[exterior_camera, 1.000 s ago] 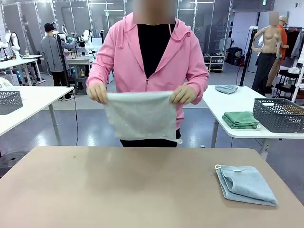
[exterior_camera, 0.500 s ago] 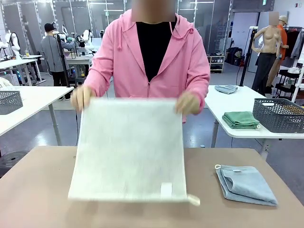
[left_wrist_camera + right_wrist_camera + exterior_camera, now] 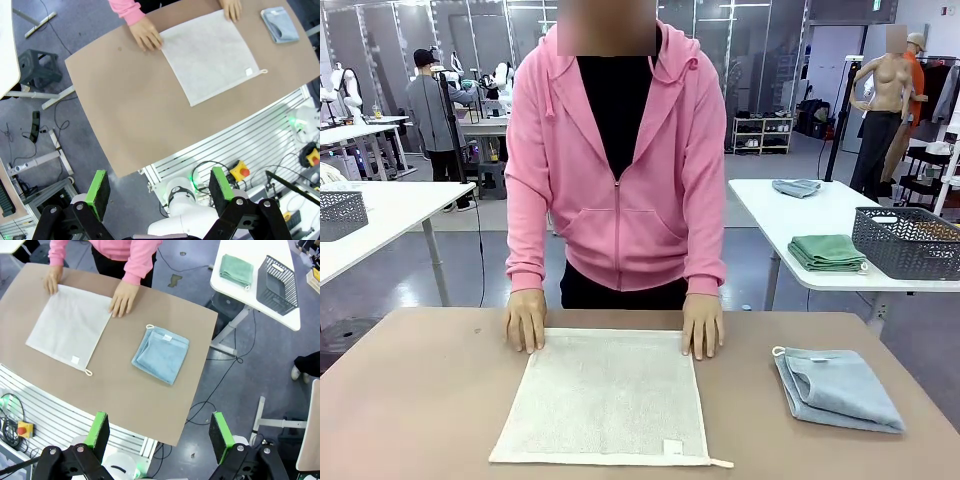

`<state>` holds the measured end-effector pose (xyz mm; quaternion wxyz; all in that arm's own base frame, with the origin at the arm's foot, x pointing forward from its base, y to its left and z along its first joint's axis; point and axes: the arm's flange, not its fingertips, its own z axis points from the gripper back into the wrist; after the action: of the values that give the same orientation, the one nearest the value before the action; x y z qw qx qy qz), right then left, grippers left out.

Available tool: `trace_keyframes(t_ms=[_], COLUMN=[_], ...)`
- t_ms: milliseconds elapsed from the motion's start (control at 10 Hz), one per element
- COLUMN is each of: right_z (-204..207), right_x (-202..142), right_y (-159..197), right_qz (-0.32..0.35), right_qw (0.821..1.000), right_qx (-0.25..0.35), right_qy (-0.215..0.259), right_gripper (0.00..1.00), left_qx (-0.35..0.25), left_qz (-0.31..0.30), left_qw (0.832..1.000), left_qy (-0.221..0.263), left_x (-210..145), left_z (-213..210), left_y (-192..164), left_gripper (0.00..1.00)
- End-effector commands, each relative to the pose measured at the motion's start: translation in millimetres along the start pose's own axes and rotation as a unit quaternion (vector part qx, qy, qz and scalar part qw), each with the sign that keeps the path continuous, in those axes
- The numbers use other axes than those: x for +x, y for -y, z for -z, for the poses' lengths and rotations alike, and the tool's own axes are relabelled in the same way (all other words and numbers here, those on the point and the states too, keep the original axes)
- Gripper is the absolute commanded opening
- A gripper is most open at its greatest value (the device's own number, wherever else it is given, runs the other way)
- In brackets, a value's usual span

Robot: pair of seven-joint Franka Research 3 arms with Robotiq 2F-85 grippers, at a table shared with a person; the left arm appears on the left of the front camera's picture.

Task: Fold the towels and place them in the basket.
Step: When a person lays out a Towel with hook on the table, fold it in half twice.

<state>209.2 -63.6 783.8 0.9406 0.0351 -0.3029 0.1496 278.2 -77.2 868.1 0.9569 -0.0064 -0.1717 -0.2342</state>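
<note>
Tan bench (image 3: 420, 400) carries both towels. The cream-white towel (image 3: 605, 395) lies spread flat in one layer at the centre of the front view, its near edge close to the bottom of the frame. It has a small label by its lower right corner, and a hanging loop (image 3: 721, 463) pokes out just past that corner. A person in a pink hoodie stands at top centre. One hand (image 3: 525, 320) is flat on the towel's upper left corner, the other hand (image 3: 703, 325) on its upper right corner.

The light blue towel (image 3: 840, 388) is folded at lower right, well apart from the cream one.

Left tool (image 3: 159, 190): jaws wide, nothing between the pads, high above the bench. Right tool (image 3: 159, 432): likewise wide and holding nothing.

At the right edge, a white side bench (image 3: 770, 215) holds a folded green towel (image 3: 828, 252) beside a grey mesh basket (image 3: 905, 240).
</note>
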Motion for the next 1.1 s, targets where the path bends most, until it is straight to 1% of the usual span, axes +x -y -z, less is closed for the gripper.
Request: trace_keyframes(t_ms=[0,1000], right_z=[-1.2,-1.2], right_x=[0.2,0.2], right_y=[0.5,0.5], right_qz=[0.005,0.005], right_qw=[1.000,1.000], right_qx=[-0.004,-0.004], right_qy=[0.000,0.000], right_gripper=[1.00,1.00], left_qx=[0.000,0.000], left_qz=[0.005,0.005], left_qw=[1.000,1.000], left_qy=[-0.001,-0.001], left_x=[-4.4,-4.4], left_z=[-0.3,-0.3], left_y=[-0.2,-0.2], left_gripper=[1.00,1.00])
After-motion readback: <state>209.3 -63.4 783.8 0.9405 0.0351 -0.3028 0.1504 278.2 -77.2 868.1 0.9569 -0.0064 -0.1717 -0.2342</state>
